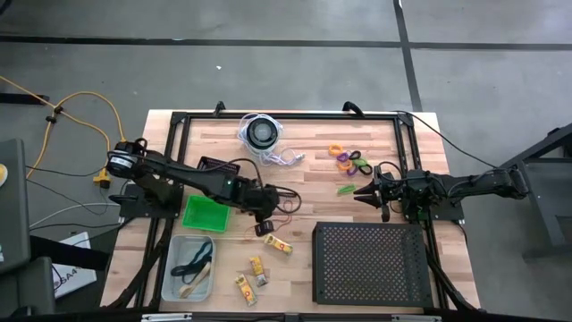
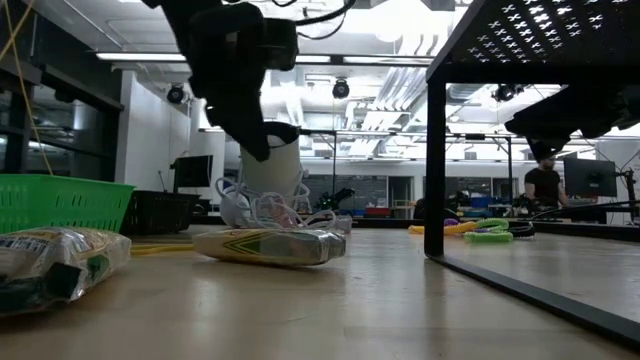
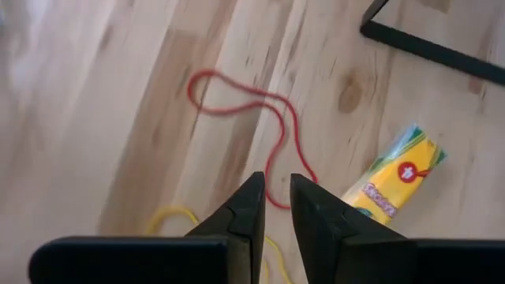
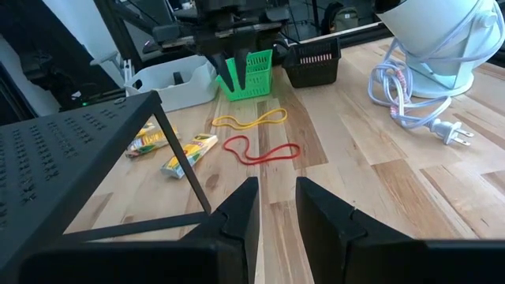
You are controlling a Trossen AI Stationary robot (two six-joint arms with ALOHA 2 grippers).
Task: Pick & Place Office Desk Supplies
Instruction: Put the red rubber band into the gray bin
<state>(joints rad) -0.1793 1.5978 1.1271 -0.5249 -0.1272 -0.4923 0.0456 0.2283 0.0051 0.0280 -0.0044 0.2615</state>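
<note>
1. High view: the left gripper (image 1: pixel 271 204) hung mid-table by the green bin (image 1: pixel 205 213); the right gripper (image 1: pixel 365 190) waited near the rings (image 1: pixel 351 160)
2. Left wrist: fingers nearly together, empty, above the red band (image 3: pixel 272 126), a packet (image 3: pixel 394 180) beside; next, I judge, descend and pinch it
3. Right wrist: fingers slightly apart, empty

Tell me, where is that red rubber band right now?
The red rubber band lies loose on the bare wood near the table's middle, just ahead of the left gripper, beside a yellow rubber band and a yellow packet.
</note>
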